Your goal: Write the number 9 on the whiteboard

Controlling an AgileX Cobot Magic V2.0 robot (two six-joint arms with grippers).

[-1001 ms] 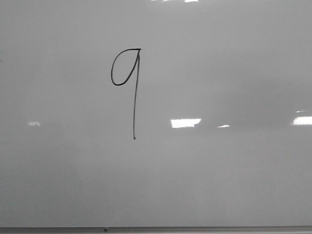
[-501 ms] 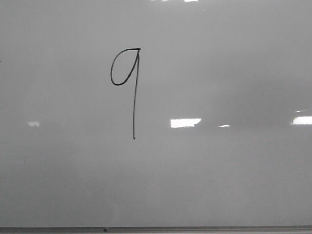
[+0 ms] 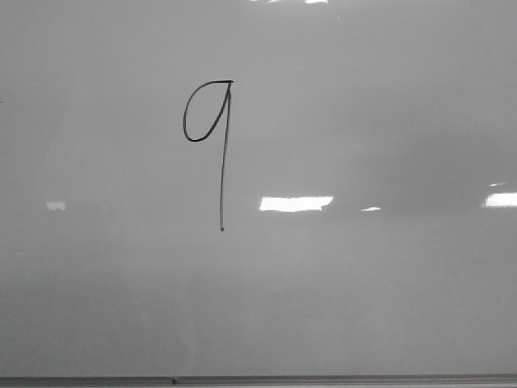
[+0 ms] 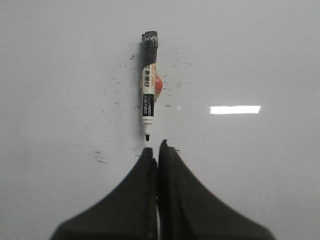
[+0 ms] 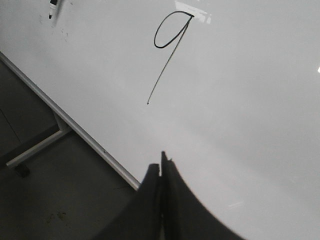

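Observation:
The whiteboard fills the front view. A black hand-drawn number 9 stands on it, a small loop with a long straight tail. No gripper shows in the front view. In the left wrist view a marker lies uncapped on the whiteboard, its tip pointing at my left gripper, which is shut and empty just short of it. In the right wrist view the number 9 lies on the whiteboard ahead of my right gripper, which is shut and empty.
The board's thin metal bottom edge runs along the foot of the front view and shows in the right wrist view, with a stand leg and dark floor beyond. Small ink specks surround the marker. The marker's end also shows in the right wrist view.
The number 9 and board are unchanged. The bright light reflection right of the 9's tail has grown wider toward the left.

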